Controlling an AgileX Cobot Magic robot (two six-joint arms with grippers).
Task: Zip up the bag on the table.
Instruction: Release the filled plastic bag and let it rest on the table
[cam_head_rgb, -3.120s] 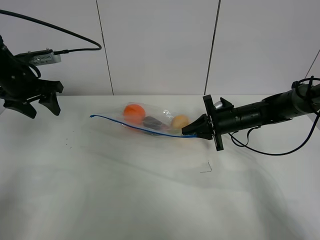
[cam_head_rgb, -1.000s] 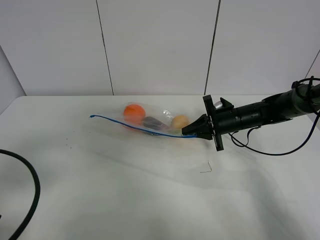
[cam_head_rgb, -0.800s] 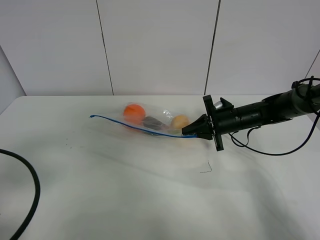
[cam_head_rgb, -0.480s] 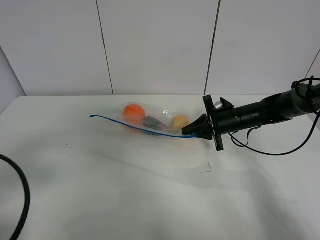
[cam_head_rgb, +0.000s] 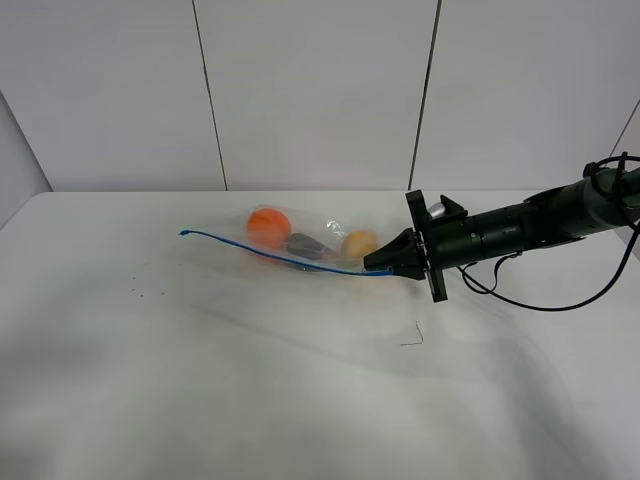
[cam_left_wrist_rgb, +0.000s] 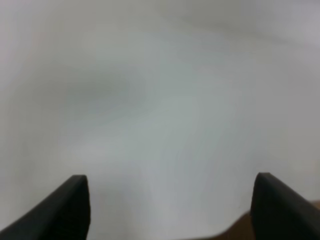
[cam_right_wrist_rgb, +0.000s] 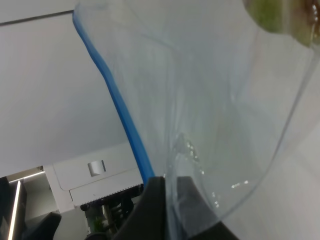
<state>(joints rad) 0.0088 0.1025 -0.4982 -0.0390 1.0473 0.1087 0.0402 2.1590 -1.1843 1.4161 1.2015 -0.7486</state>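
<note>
The bag (cam_head_rgb: 312, 240) lies on the white table (cam_head_rgb: 250, 380), clear plastic with orange (cam_head_rgb: 268, 226), dark purple (cam_head_rgb: 303, 244) and yellow (cam_head_rgb: 360, 243) produce inside. Its blue zip strip (cam_head_rgb: 270, 256) runs along the near edge. My right gripper (cam_head_rgb: 386, 266) is shut on the strip's right end. In the right wrist view the fingers (cam_right_wrist_rgb: 156, 192) pinch the plastic (cam_right_wrist_rgb: 225, 110) beside the blue strip (cam_right_wrist_rgb: 122, 117). My left gripper (cam_left_wrist_rgb: 170, 202) shows only in its wrist view, open, over a blurred white surface with nothing between its fingertips (cam_left_wrist_rgb: 70, 205).
A small dark wire-like mark (cam_head_rgb: 413, 335) lies on the table in front of the right gripper. Tiny specks (cam_head_rgb: 135, 292) dot the left side. The right arm's cable (cam_head_rgb: 540, 302) loops over the table at the right. A panelled wall stands behind.
The left arm has gone from the high view, and the black cable at the lower left has slid out after it. The right gripper and bag have not moved.
</note>
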